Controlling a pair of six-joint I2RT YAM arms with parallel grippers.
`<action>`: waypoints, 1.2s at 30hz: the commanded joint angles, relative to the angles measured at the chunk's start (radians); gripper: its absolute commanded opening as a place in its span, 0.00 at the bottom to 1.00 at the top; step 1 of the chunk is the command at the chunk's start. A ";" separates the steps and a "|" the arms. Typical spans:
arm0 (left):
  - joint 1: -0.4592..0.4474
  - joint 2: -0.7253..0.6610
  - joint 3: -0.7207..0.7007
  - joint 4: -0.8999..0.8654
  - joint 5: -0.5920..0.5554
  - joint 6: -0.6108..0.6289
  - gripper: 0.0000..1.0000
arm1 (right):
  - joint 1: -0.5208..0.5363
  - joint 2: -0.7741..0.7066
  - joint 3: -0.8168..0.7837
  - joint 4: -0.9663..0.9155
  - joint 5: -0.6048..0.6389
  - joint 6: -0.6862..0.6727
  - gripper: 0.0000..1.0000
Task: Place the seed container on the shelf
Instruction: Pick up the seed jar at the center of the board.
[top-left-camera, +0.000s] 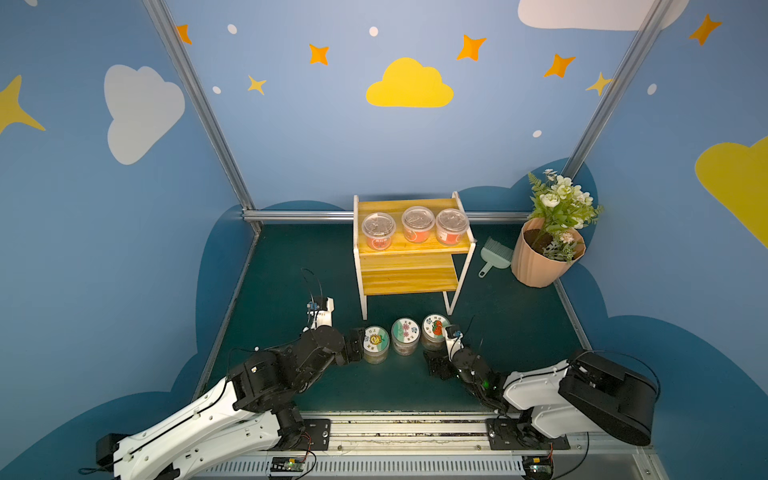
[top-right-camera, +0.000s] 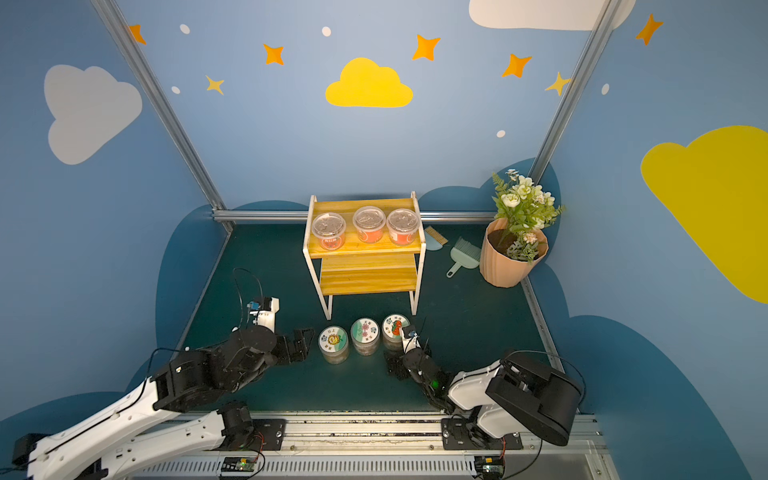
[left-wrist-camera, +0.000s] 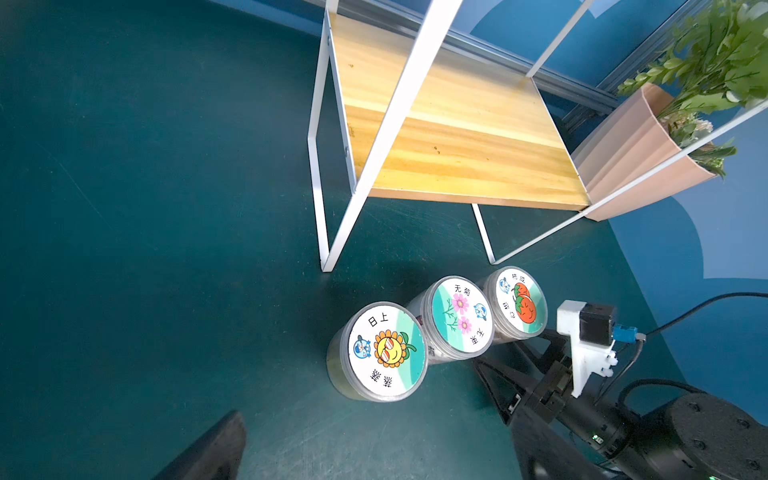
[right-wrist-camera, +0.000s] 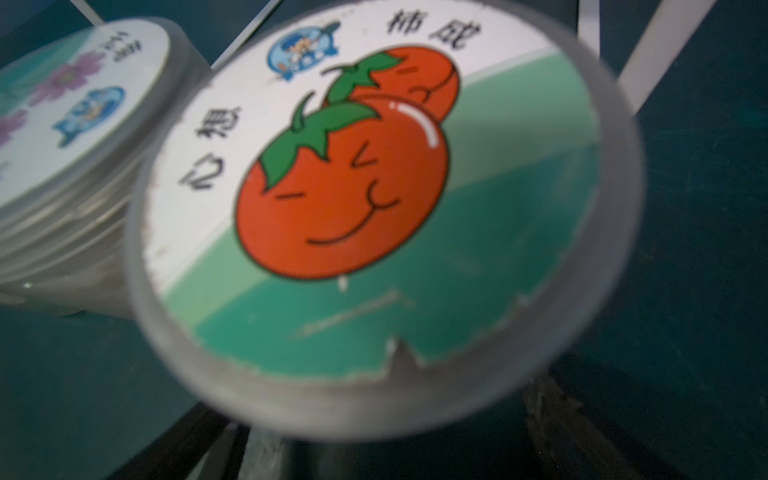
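Observation:
Three seed containers stand in a row on the green floor in front of the shelf (top-left-camera: 409, 279) (top-right-camera: 368, 279) (left-wrist-camera: 457, 137). They are clear jars with a sunflower lid (top-left-camera: 376, 338) (left-wrist-camera: 386, 349), a pink-flower lid (top-left-camera: 405, 331) (left-wrist-camera: 459, 316) and a tomato lid (top-left-camera: 433, 327) (right-wrist-camera: 374, 187). My right gripper (top-left-camera: 435, 360) (left-wrist-camera: 513, 349) (right-wrist-camera: 386, 432) is open, low at the near side of the tomato jar. One finger (right-wrist-camera: 561, 415) shows on each side below the lid; I cannot tell if they touch. My left gripper (top-left-camera: 356, 345) (left-wrist-camera: 374, 457) is open and empty, just left of the sunflower jar.
Three clear cups with red labels (top-left-camera: 378, 232) fill the shelf's top plank. A green dustpan and brush (top-left-camera: 494, 253) and a pink flowerpot with a plant (top-left-camera: 540, 262) stand to the right of the shelf. Blue walls enclose the floor, and a metal rail (top-left-camera: 415, 430) runs along the front.

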 joint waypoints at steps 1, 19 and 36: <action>0.003 0.003 0.028 -0.011 -0.015 0.019 1.00 | 0.007 0.040 -0.003 0.103 0.065 0.034 0.98; 0.003 0.015 0.039 -0.014 -0.008 0.030 1.00 | 0.126 0.292 -0.045 0.646 0.303 -0.096 0.98; 0.003 -0.019 0.043 -0.029 -0.012 0.035 1.00 | 0.124 0.339 0.013 0.646 0.416 -0.114 0.98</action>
